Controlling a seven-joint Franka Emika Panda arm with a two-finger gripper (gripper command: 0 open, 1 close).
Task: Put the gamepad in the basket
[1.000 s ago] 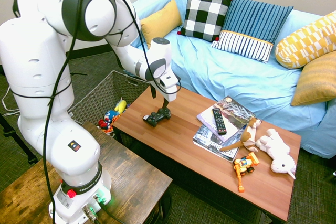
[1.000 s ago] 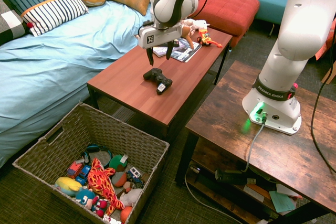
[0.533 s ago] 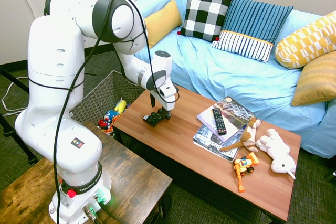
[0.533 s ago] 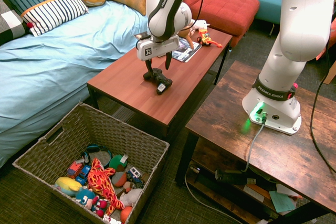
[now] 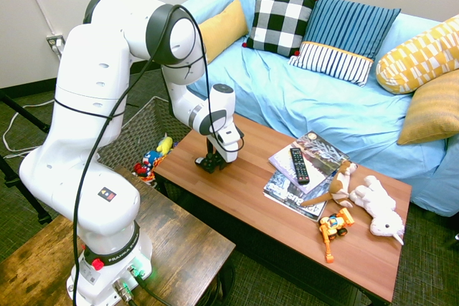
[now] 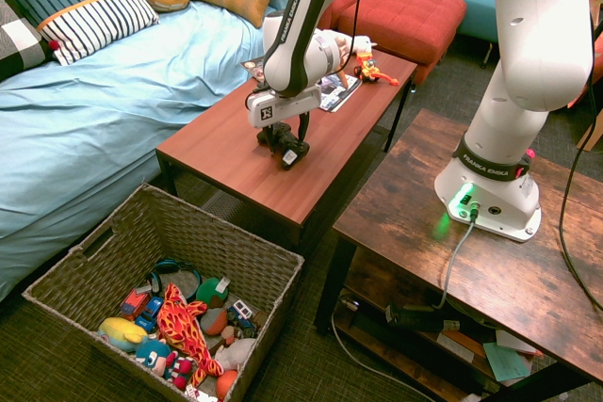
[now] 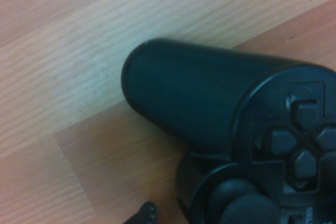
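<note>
While the gripper [image 6: 283, 132] straddles the gamepad [image 6: 286, 145] with fingers spread, not yet touching it, the pad lies near the wooden coffee table's [image 5: 251, 184] end; the basket [image 6: 188, 242] sits on carpet beside a blue sofa [image 5: 323, 98].

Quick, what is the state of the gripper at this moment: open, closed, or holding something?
Gripper: down at the gamepad on the coffee table, fingers straddling it; they are open, not closed on it.
</note>
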